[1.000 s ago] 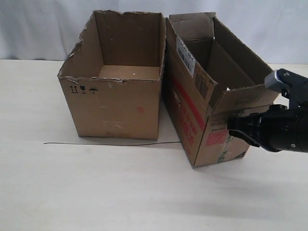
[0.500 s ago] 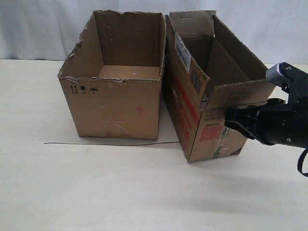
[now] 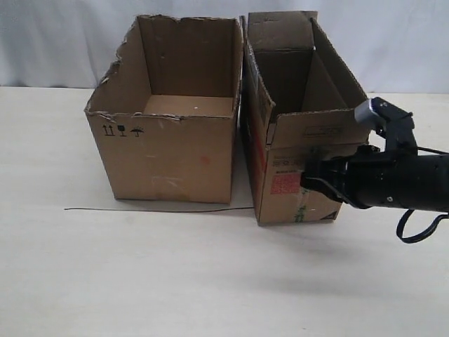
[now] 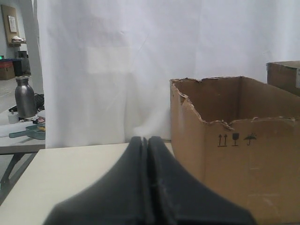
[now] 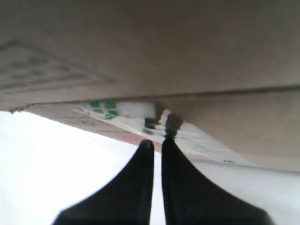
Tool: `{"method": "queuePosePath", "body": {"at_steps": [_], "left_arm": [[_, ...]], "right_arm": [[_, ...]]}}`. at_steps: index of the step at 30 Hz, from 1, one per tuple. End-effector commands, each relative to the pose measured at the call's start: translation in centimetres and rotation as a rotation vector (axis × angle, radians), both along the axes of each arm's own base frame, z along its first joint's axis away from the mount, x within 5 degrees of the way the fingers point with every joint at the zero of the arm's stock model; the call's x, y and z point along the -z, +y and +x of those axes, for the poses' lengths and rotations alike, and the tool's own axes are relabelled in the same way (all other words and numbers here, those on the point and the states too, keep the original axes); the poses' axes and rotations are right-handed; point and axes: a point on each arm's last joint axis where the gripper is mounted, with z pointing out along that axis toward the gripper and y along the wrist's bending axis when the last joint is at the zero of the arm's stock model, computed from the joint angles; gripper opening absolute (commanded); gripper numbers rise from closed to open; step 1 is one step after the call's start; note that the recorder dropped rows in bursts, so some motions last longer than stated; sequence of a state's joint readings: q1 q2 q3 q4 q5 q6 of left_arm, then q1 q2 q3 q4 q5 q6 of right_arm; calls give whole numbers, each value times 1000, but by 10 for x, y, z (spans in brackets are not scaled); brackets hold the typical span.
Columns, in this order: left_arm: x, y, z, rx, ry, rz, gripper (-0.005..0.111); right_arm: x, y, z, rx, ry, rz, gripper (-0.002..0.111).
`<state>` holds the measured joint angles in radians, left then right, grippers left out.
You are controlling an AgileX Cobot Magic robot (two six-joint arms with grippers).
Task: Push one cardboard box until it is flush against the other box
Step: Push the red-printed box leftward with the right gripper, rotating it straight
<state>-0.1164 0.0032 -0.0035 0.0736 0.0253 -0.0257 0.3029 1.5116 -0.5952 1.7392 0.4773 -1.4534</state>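
The cardboard box (image 3: 295, 168), narrow and long with a red label and green tape on its near end, stands right of the other box (image 3: 168, 154), the wider one with a ragged rim. Their far ends meet; a thin wedge of table shows between them at the front. My right gripper (image 3: 309, 184) is shut and presses its tips against the cardboard box's near end, by the green tape (image 5: 105, 107); in the right wrist view its fingertips (image 5: 158, 143) hold nothing. My left gripper (image 4: 147, 139) is shut and empty, off to the side of the other box (image 4: 234, 159), and is absent from the exterior view.
A thin dark line (image 3: 140, 208) runs across the table in front of the other box. White curtain hangs behind the boxes. The left wrist view shows a side table with a metal bottle (image 4: 25, 96) beyond the table's edge.
My right gripper has moved left against the cardboard box's near end. That end swung toward the other box, so the two now stand nearly parallel with a smaller gap.
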Motion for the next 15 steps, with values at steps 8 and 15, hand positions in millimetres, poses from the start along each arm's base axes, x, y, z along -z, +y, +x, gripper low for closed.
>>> {"method": "queuePosePath", "body": {"at_steps": [8,15], "left_arm": [[0,0,0,-3,-8,-11,0],[0,0,0,-3,-8,-11,0]], "right_arm": [[-12,9,-1,-85,-41,76,5],[-57,10,-23,-153,-136,201,5]]}}
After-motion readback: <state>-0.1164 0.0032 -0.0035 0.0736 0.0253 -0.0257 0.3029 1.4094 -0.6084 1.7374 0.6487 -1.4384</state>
